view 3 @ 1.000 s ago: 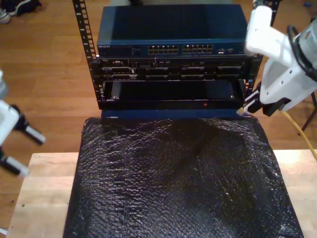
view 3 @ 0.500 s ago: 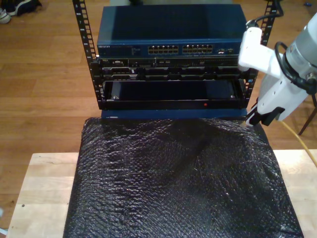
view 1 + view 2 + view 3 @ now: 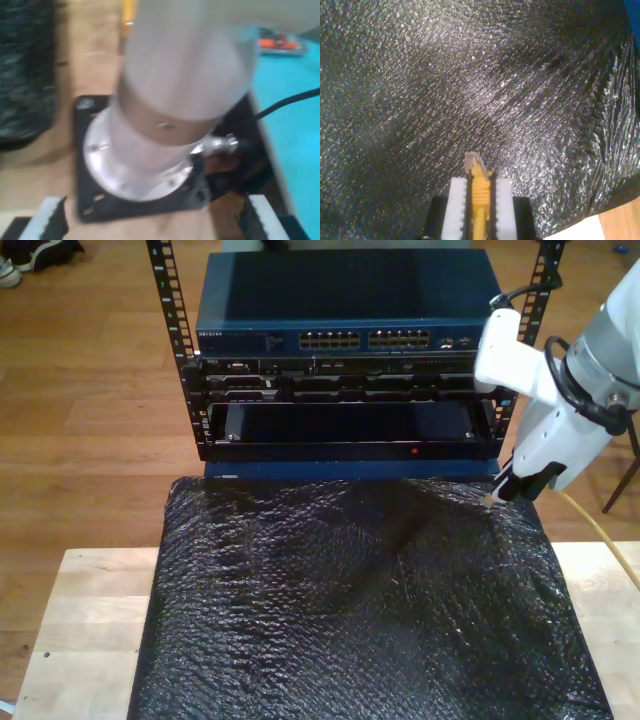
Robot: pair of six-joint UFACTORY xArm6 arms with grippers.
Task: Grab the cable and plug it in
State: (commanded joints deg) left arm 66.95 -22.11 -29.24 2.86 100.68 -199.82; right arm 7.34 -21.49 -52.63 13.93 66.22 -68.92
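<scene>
The yellow-orange cable (image 3: 603,533) runs in from the exterior view's right edge to my second gripper (image 3: 510,485), which is shut on it just behind the plug. The pale plug (image 3: 489,501) sticks out past the fingertips, over the far corner of the black bubble wrap at the exterior view's right, below and in front of the rack. In the second wrist view the cable (image 3: 479,202) sits clamped between the white pads (image 3: 457,200) of my second gripper (image 3: 479,181), with the plug (image 3: 473,162) pointing over the wrap. My first gripper (image 3: 155,225) is open and holds nothing, facing an arm's base flange (image 3: 145,170).
A blue network switch (image 3: 345,300) with two banks of ports (image 3: 365,340) tops a black rack (image 3: 190,390), with more panels and an open bay below. Black bubble wrap (image 3: 360,600) covers the wooden table (image 3: 90,620). A teal surface (image 3: 295,100) lies beside the flange.
My second gripper has carried the plug a little toward the exterior view's left and lower, over the wrap's corner. An arm at the exterior view's left edge has gone out of the picture.
</scene>
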